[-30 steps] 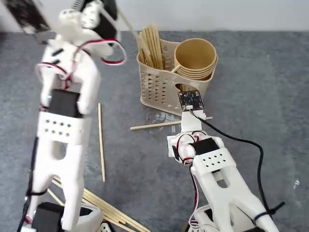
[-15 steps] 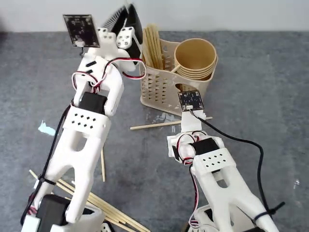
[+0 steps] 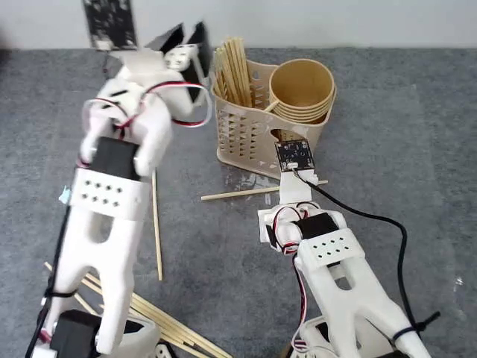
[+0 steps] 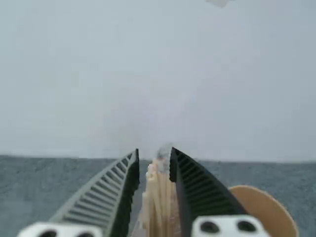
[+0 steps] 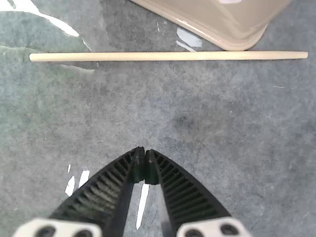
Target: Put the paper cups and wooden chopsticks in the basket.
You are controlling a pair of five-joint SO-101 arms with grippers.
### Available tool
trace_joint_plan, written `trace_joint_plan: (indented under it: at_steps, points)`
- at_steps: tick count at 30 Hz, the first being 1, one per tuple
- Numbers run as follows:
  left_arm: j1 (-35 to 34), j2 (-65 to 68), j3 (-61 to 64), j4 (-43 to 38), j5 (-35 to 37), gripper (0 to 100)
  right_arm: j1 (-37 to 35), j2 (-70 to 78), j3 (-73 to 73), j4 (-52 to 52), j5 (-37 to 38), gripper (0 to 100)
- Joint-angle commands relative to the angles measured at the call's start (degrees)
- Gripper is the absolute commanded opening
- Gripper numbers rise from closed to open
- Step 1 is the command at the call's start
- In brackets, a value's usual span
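A beige slotted basket (image 3: 250,138) stands at the back of the grey table. It holds a stack of paper cups (image 3: 302,89) and several upright wooden chopsticks (image 3: 232,68). My left gripper (image 3: 186,39) hangs open just left of the basket's rim. In the left wrist view my left gripper (image 4: 154,153) frames the basket's chopsticks (image 4: 159,202) beyond it, with a cup (image 4: 264,212) off to one side. My right gripper (image 5: 144,153) is shut and empty, low over the table. One chopstick (image 5: 168,56) lies just ahead of it, beside the basket's corner (image 5: 222,22).
That loose chopstick (image 3: 238,193) lies in front of the basket, by my right arm (image 3: 317,242). Another chopstick (image 3: 156,220) lies beside my left arm, and several more (image 3: 160,321) lie at the near left edge. Open grey mat extends to the right.
My left arm swung from the far left toward the basket with a chopstick in its gripper, then drew back slightly left. The gripper now holds nothing. The right arm stayed still.
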Motion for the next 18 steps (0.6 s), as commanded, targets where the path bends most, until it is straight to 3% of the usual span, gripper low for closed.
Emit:
trace_joint_plan:
  at_steps: [1, 9, 18]
  points:
    - [-3.96, -1.32, -7.08, 12.92, 0.62, 11, 0.31, -1.27, -0.18, -0.66, -0.26, 0.9]
    - [-12.92, 6.86, -8.48, 27.69, -2.9, 10, 0.31, -1.27, -0.18, -0.66, -0.26, 0.9]
    - [-16.53, 24.0, -8.57, 32.62, -3.52, 11, 0.31, -1.19, -0.18, -0.66, -0.26, 0.9]
